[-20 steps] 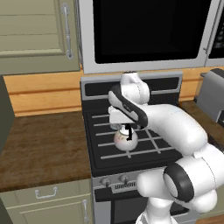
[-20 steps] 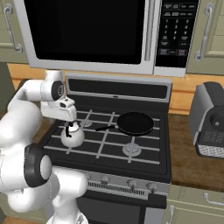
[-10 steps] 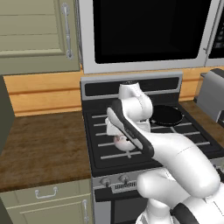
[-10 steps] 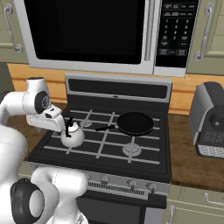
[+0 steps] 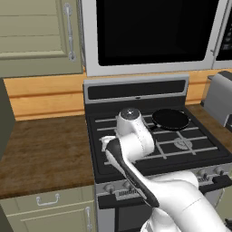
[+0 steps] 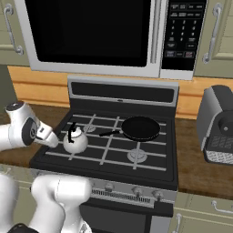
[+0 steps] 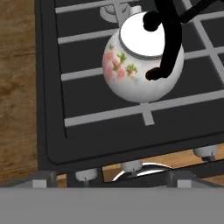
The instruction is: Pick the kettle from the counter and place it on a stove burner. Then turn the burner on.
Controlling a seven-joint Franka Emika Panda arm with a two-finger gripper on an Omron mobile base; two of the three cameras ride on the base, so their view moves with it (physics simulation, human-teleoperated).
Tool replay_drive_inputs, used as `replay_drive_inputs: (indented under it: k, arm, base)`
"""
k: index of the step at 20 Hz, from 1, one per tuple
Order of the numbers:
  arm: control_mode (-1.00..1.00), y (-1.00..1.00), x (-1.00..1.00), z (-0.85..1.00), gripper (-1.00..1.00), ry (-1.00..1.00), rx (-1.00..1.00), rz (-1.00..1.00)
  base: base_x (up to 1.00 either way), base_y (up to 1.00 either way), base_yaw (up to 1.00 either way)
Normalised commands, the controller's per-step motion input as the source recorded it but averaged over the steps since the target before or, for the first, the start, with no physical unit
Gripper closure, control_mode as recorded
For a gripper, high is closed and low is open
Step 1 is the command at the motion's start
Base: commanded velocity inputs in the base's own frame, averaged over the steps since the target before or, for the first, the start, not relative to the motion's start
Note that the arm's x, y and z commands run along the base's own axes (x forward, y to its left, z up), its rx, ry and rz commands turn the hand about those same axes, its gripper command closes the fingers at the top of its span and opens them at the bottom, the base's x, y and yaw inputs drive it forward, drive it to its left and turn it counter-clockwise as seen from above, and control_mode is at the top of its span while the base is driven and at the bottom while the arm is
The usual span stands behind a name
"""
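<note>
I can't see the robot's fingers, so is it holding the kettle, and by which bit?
No, nothing is held. The kettle sits alone on the stove grate, its black handle free. The jaws are open, pulled back from it.

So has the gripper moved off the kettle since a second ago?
Yes. In the right base view it has pulled back from above the kettle toward the stove's front-left edge; the kettle stays on its grate.

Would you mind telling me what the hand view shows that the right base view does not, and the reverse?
Hand view alone: the pink floral marks on the kettle and the counter left of the cooktop, seen close.

Right base view alone: the frying pan on a rear burner, the microwave above and the coffee machine at the right.

Both: the kettle, with its black handle, standing free on the grate over the front left stove burner, and the knobs along the front.
</note>
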Motion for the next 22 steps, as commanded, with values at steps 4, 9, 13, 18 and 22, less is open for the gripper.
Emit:
replay_drive_inputs:
  k: [4, 9, 13, 18, 22]
  arm:
    - [-1.0, 0.34, 0.0, -0.29, -1.0, -0.25, -0.02, 0.0]
    - [-1.0, 0.18, -0.15, -0.35, -1.0, -0.01, -0.05, 0.0]
    - [-1.0, 0.1, -0.44, -0.33, -1.0, -0.06, -0.06, 0.0]
    - [-1.0, 0.09, -0.48, -0.4, -1.0, -0.11, -0.03, 0.0]
    - [-1.0, 0.2, -0.24, -0.57, -1.0, -0.06, -0.04, 0.0]
  base:
    - [0.0, 0.0, 0.0]
    - [0.0, 0.0, 0.0]
    - [0.0, 0.0, 0.0]
    - [0.0, 0.0, 0.0]
    - [0.0, 0.0, 0.0]
